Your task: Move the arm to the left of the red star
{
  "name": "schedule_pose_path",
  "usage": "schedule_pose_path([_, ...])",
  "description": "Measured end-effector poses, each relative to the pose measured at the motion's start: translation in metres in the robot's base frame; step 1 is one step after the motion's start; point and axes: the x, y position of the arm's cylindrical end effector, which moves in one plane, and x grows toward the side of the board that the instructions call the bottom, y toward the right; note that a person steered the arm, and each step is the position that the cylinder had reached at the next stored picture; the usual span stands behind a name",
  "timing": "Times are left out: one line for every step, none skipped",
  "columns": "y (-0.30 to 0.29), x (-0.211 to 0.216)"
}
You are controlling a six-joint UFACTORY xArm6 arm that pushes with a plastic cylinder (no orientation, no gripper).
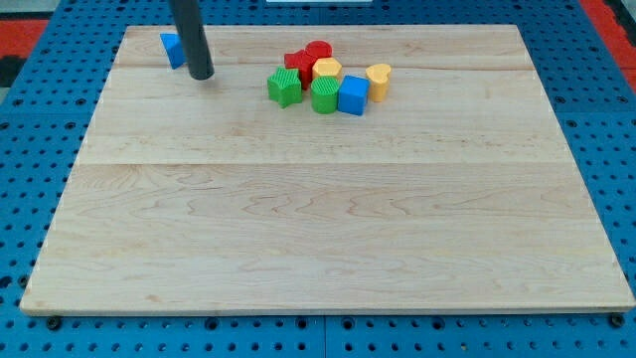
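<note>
The red star [299, 63] lies near the view's top centre, at the left end of a cluster of blocks. My tip [202, 75] rests on the wooden board [318, 219], well to the view's left of the red star and slightly lower. A blue block [173, 49] lies just up and left of my tip, partly hidden behind the rod. In the cluster are a red round block [318, 50], a yellow block [327, 69], a green block [284, 87], a second green block [324, 95], a blue cube [353, 94] and a yellow heart [379, 80].
The board lies on a blue pegboard surface [40, 119]. The cluster's blocks touch or nearly touch one another.
</note>
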Motion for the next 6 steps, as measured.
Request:
schedule_pose_path([0.001,0.000])
schedule_pose_path([-0.002,-0.003])
schedule_pose_path([-0.002,-0.001])
schedule_pose_path([0.044,-0.019])
schedule_pose_path([0.084,-0.022])
schedule_pose_path([0.119,-0.024])
